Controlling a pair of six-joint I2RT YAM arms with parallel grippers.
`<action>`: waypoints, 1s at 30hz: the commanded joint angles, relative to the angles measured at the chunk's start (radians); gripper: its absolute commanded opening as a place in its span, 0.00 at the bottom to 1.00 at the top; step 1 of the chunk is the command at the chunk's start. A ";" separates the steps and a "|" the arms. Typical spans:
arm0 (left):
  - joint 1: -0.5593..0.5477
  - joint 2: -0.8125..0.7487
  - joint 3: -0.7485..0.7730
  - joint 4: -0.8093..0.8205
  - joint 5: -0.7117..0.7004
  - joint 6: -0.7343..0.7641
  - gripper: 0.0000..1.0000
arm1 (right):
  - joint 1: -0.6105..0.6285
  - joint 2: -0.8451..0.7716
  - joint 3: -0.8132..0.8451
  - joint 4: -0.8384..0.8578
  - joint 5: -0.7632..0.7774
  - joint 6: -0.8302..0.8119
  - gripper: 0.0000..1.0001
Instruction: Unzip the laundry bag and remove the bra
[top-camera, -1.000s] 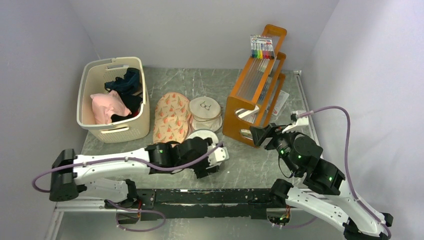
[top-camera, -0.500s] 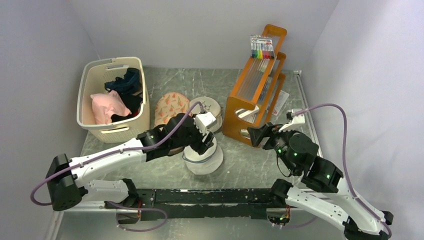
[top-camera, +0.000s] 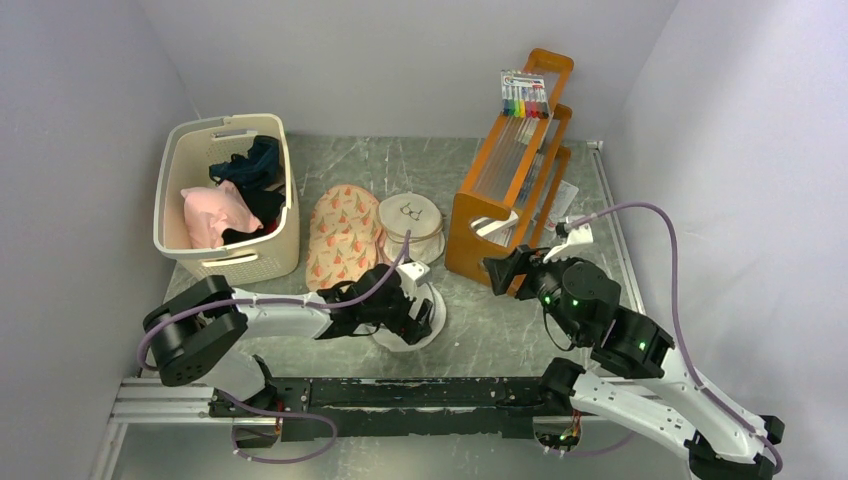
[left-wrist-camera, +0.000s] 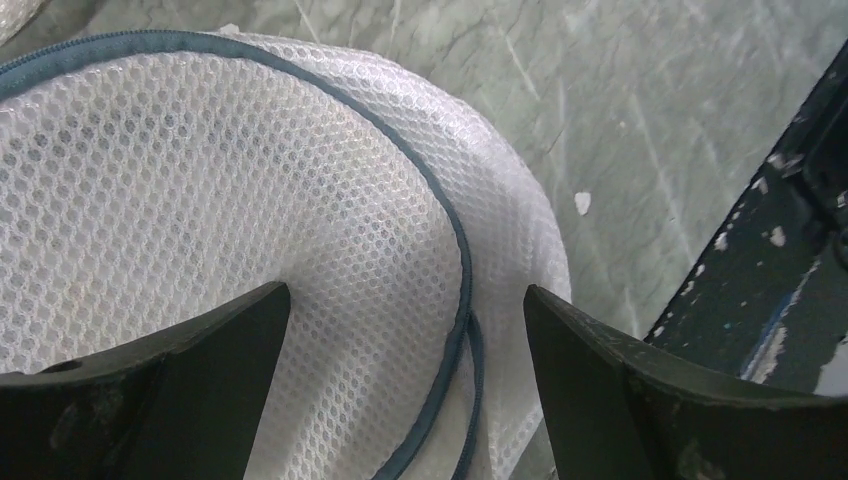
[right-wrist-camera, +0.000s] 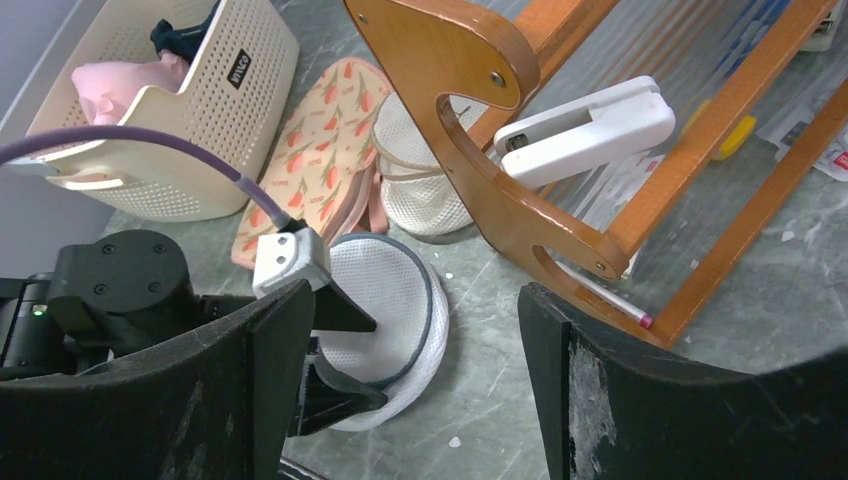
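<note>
Bare tabletop (top-camera: 490, 325) lies open between the laundry bag (left-wrist-camera: 250, 180) and the wooden rack (top-camera: 505, 215). Behind the bag, a peach pouch (top-camera: 340, 235) and a beige pouch (top-camera: 412, 222) crowd close. The left pincer (left-wrist-camera: 405, 290) straddles its top.

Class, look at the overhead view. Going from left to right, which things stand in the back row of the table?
Cream laundry basket → peach patterned bag → beige round bag with a glasses print → orange wooden rack.
</note>
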 joint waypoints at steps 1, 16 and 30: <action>0.008 -0.018 -0.030 0.150 0.086 -0.095 1.00 | 0.000 0.005 -0.020 0.033 0.005 0.006 0.75; 0.094 -0.415 0.066 -0.084 0.018 -0.024 0.99 | 0.000 0.074 -0.015 0.026 0.036 -0.016 0.80; 0.807 -0.510 0.545 -0.403 0.037 0.128 0.94 | -0.001 0.154 0.149 0.130 0.190 -0.261 1.00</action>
